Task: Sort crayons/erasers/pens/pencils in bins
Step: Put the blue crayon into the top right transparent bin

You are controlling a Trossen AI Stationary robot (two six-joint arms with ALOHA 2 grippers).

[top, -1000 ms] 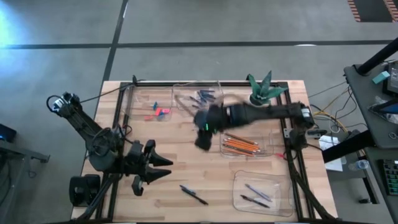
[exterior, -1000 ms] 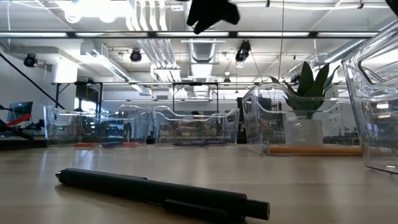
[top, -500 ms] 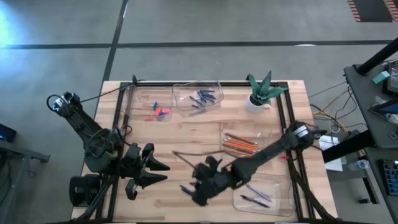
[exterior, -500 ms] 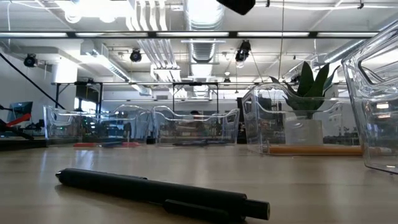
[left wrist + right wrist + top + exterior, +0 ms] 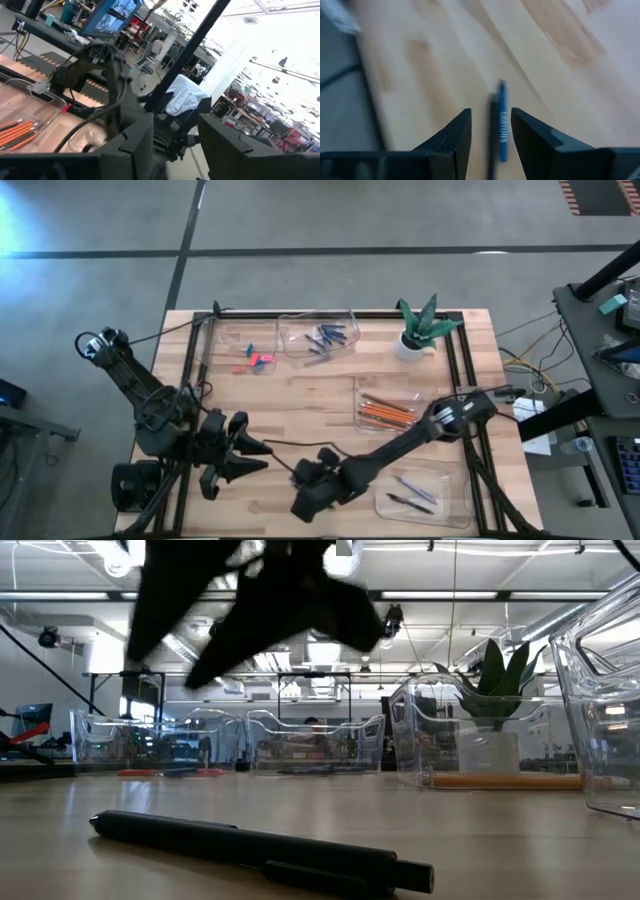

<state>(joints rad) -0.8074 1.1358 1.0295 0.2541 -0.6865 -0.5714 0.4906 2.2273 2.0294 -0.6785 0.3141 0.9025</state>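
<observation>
**Right arm over the last loose pen, near the front edge**

The right gripper [image 5: 308,498] hangs low above the loose pen [image 5: 501,120] on the bare table [image 5: 300,410], close to the front edge and a little left of its middle. In the right wrist view its fingers [image 5: 452,137] are spread apart with the pen lying lengthwise in the gap between them, nothing grasped yet. The low view shows the same dark pen [image 5: 260,848] flat on the wood with the gripper above it.

The likeliest fault is a closing on air, or on one end only: the pen is thin and round, so a pinch off its middle could roll it or tip it. It lies near the front edge, so a nudge from a descending fingertip might send it off the table. If the fingers come down too far they would strike the wood first.

The pen bin [image 5: 420,490] at the front right corner is near; a loose grip could drop the pen short of its wall.

The left gripper [image 5: 240,455] waits at the front left, fingers parted and empty
</observation>
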